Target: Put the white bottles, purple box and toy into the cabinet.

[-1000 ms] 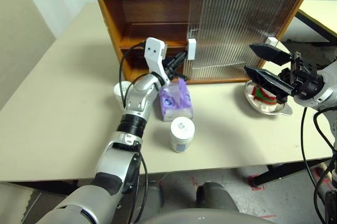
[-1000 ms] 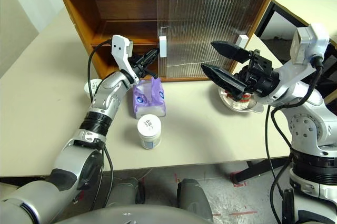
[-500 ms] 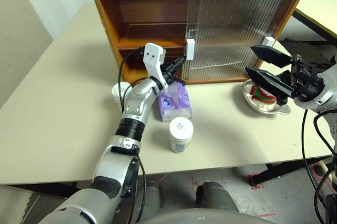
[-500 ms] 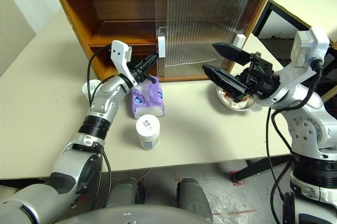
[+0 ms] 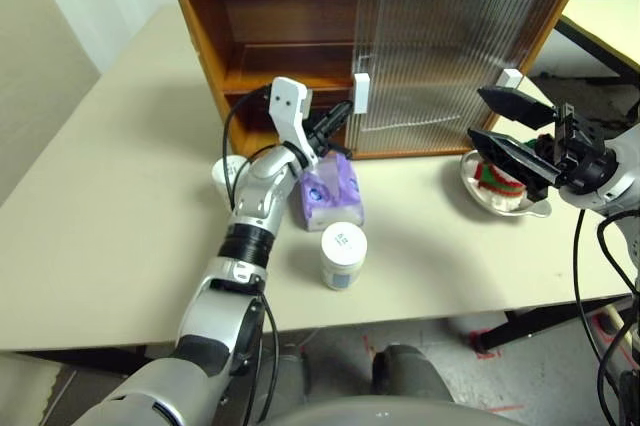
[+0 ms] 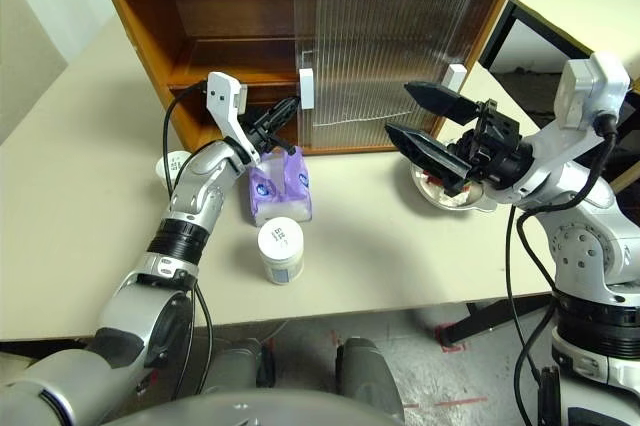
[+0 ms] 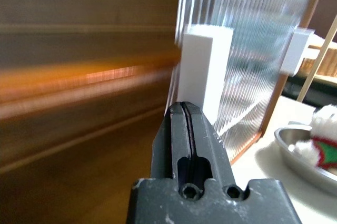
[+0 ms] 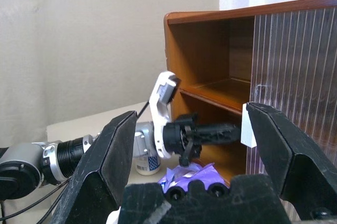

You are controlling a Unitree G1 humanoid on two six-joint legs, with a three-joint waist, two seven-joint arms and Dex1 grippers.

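Here, at the far left, one white bottle (image 5: 228, 174) stands on the table (image 5: 110, 216) behind the left arm, whose gripper (image 5: 343, 109) is closed on nothing and points at the white handle (image 5: 362, 93) of the cabinet (image 5: 380, 6), its left half standing open. Just below it lies the purple box (image 5: 332, 192), with the other bottle (image 5: 343, 255) in front. Further right, the right gripper (image 5: 500, 124) hangs wide open and empty above the toy (image 5: 497, 182) in its metal dish (image 5: 540, 210).

purple box (image 5: 329, 196) and white bottles (image 5: 343, 256) (image 5: 227, 177) before half-open cabinet (image 5: 300, 6)
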